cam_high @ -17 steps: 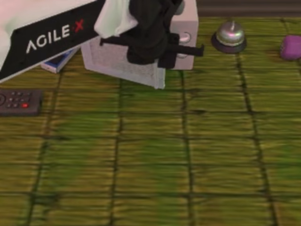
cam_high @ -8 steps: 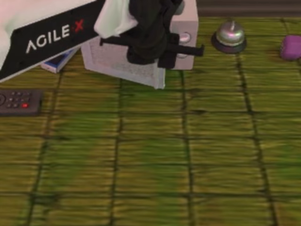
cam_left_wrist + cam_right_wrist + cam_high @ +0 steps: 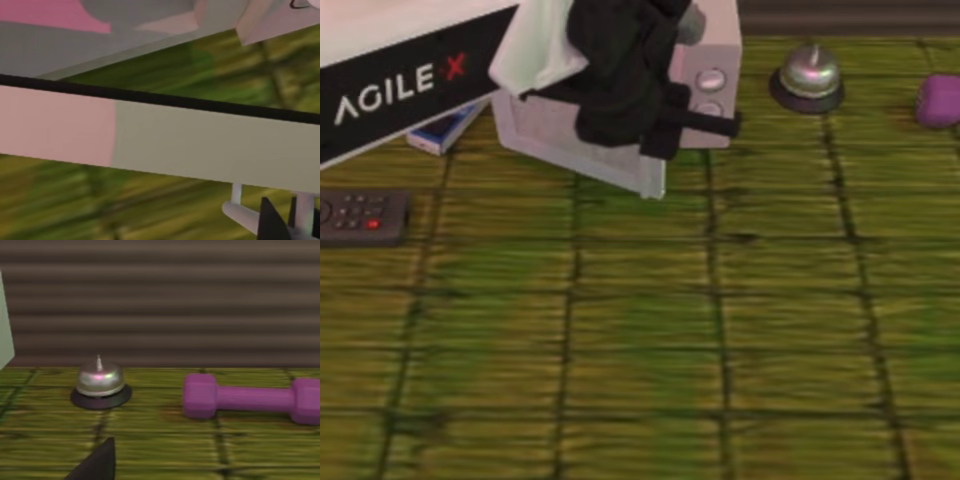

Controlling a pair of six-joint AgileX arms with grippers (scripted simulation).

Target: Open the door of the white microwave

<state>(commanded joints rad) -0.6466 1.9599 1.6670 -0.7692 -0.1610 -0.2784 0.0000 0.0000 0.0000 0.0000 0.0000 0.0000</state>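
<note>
Your left gripper [image 3: 715, 125] is at the front of the white microwave [image 3: 720, 40], at the top of the top view, left of centre; left arm reaches in from the upper left and covers most of the microwave's top; I cannot tell how its jaws stand, the wrist body blocks them from above and the left wrist view does not show them clearly. The door [image 3: 585, 150] is ajar; hinged at its left end, its free right edge swung out from the front toward the tabletop's near side, so the panel sits at an angle to the control strip; 2 round grey knobs [image 3: 711, 80] show on that strip, just right of the door. Left wrist view is filled by the door's edge [image 3: 210, 145] running across, with green mat [image 3: 150, 80] in the gap between it and the cavity. Right arm is out of the top view; its wrist view looks at a silver call bell [image 3: 99, 380] and a purple dumbbell [image 3: 252, 399] on the bamboo-mat tabletop [image 3: 640, 330], with only a dark tip of the gripper [image 3: 97, 465] in frame; jaw state there also cannot be told. On the left side, a dark remote [image 3: 360, 217] lies on the mat and a blue-and-white box [image 3: 445, 128] pokes out beside the microwave under the left arm.
</note>
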